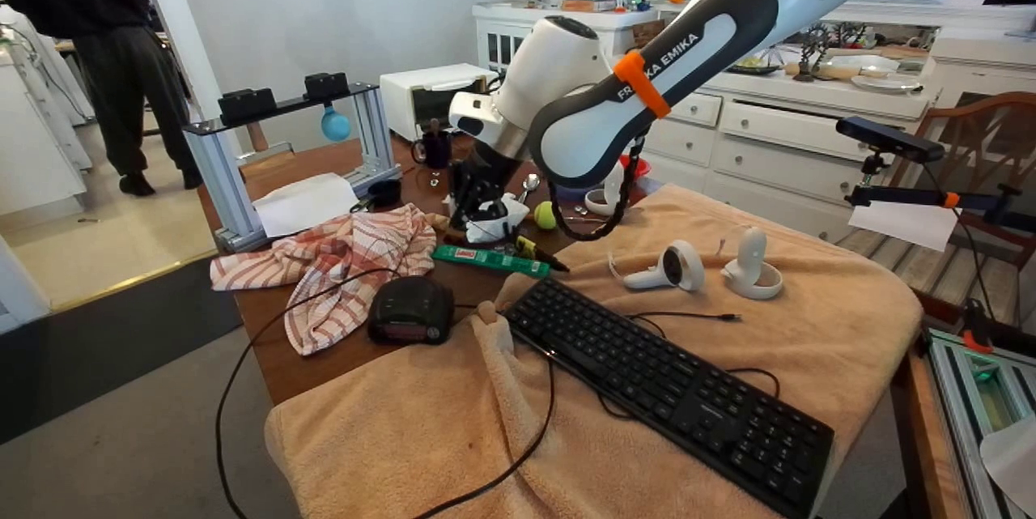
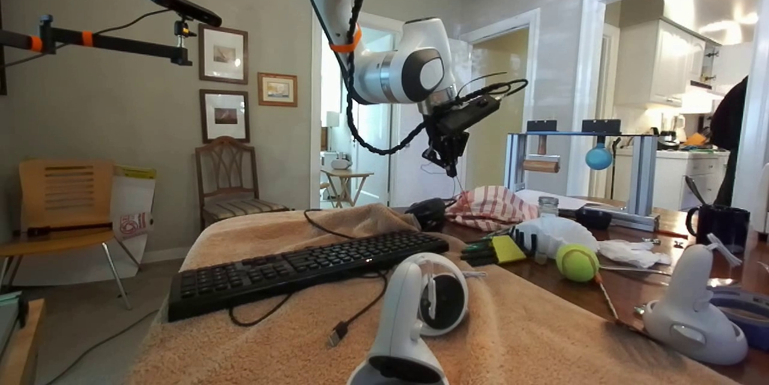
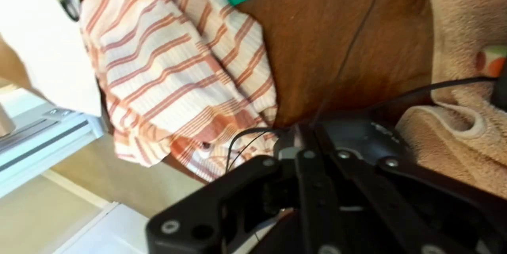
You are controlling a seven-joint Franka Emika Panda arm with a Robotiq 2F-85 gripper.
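My gripper (image 1: 461, 215) hangs above the table, and its black fingers come together at the tips in the wrist view (image 3: 311, 133). A thin dark strand (image 3: 358, 32) runs out from the fingertips; in an exterior view it is a faint line below the gripper (image 2: 452, 172). The black clock-like device (image 1: 410, 310) lies beneath the fingertips and is partly hidden by them in the wrist view (image 3: 368, 135). A crumpled white and red striped cloth (image 3: 158, 60) lies beside it. It also shows in both exterior views (image 1: 348, 256) (image 2: 492, 205). A green package (image 1: 490, 260) lies nearby.
A black keyboard (image 1: 672, 389) and white controllers (image 1: 753, 272) rest on a peach towel (image 1: 388, 430). A tennis ball (image 2: 578, 262) and a dark mug (image 2: 719, 229) stand on the table. A metal frame (image 1: 376, 130) with a hanging blue ball (image 1: 335, 125) rises at the table's edge.
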